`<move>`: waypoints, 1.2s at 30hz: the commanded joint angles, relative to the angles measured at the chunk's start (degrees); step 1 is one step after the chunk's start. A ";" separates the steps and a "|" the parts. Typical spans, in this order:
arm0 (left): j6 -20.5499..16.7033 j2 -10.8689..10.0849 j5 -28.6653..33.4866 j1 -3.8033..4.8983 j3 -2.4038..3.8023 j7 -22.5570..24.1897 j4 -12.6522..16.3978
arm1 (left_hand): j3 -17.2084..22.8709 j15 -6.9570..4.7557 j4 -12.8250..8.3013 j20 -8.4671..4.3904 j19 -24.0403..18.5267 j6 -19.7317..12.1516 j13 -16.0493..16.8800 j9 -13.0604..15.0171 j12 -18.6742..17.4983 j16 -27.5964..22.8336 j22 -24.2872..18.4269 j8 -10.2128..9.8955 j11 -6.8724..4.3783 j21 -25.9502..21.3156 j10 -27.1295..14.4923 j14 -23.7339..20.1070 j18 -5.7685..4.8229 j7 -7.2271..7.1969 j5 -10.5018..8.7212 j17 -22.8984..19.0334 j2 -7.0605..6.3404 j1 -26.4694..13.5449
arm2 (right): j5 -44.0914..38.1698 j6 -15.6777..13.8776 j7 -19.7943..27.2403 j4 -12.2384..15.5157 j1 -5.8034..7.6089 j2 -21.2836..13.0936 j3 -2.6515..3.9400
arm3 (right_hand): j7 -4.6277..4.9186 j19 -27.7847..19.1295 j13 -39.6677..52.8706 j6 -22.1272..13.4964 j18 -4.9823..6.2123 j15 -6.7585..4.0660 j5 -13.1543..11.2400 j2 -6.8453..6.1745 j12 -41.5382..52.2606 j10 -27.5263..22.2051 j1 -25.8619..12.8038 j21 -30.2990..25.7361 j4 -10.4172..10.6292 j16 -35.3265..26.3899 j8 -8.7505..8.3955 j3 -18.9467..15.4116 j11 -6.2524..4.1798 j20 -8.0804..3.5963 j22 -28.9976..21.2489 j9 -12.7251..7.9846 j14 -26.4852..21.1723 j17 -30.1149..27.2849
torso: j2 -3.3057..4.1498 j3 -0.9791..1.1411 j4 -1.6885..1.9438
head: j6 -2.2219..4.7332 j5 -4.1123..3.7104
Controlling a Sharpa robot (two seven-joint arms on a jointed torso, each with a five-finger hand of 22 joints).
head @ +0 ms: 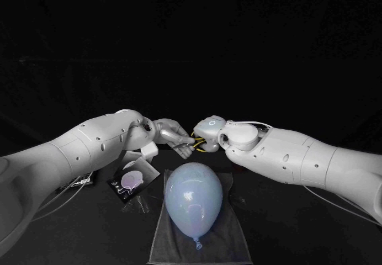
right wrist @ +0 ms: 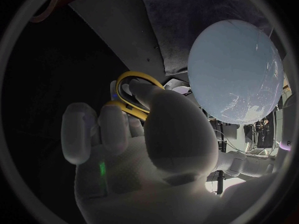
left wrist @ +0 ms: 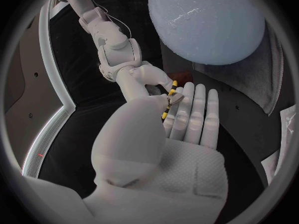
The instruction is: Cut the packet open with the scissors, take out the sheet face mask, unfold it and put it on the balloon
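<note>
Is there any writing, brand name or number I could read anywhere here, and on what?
No text here can be read.
packet: small pale marks beside its picture, too small to read.
balloon: no writing shows.
scissors: no writing shows on the yellow handles.

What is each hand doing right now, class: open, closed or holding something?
Left hand: stretched flat beside the scissors; grip cannot be told.
Right hand: holds the scissors.
</note>
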 commanded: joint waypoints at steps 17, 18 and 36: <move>4.62 1.14 4.69 1.49 0.56 3.46 1.48 | 3.05 -0.22 -2.81 -0.17 0.12 0.56 0.05 3.03 0.08 -0.22 -0.04 0.75 -0.35 0.09 0.44 0.27 0.46 -0.34 0.15 0.18 -0.06 0.03 | -0.33 5.15 -1.26 -0.02 -1.21 0.36 -0.43 | -1.54 1.23 2.90 1.28 -1.23 -1.78 -0.22 7.67 4.73 17.42 -2.87 1.68 1.38 0.45 3.26 5.03 -4.49 -1.23 6.08 4.08 1.08 -0.39 | 0.00 0.02 -0.07 | 0.26 -0.07; 4.50 1.12 4.72 1.51 0.56 3.32 1.44 | 3.06 -0.22 -2.82 -0.18 0.12 0.56 0.05 3.04 0.08 -0.23 -0.05 0.75 -0.35 0.08 0.43 0.27 0.47 -0.34 0.15 0.19 -0.05 0.02 | -0.22 4.91 -1.29 0.08 -1.22 0.25 -0.43 | -1.77 1.15 3.49 1.26 -1.21 -2.00 -0.16 7.89 5.76 18.85 -3.05 1.59 1.42 0.38 3.50 4.99 -4.78 -1.40 6.01 4.42 1.05 -0.52 | -0.01 0.03 -0.08 | 0.19 -0.06; -5.96 -2.55 10.39 1.80 0.37 -0.20 0.07 | -10.60 2.14 2.49 0.07 -1.84 -4.94 0.13 1.35 0.30 -1.92 0.04 -4.14 2.99 -1.45 -7.94 -4.45 -1.29 3.57 0.11 -0.04 -10.36 -16.45 | 8.82 -1.69 -5.01 2.70 -1.37 -3.77 -0.41 | -2.91 1.02 14.41 -2.28 -1.21 -3.12 -0.20 8.56 15.45 16.96 -5.15 1.22 0.63 0.20 9.63 5.97 -5.91 -2.72 6.28 14.46 1.21 -0.63 | -0.01 0.05 -0.11 | 0.57 -0.08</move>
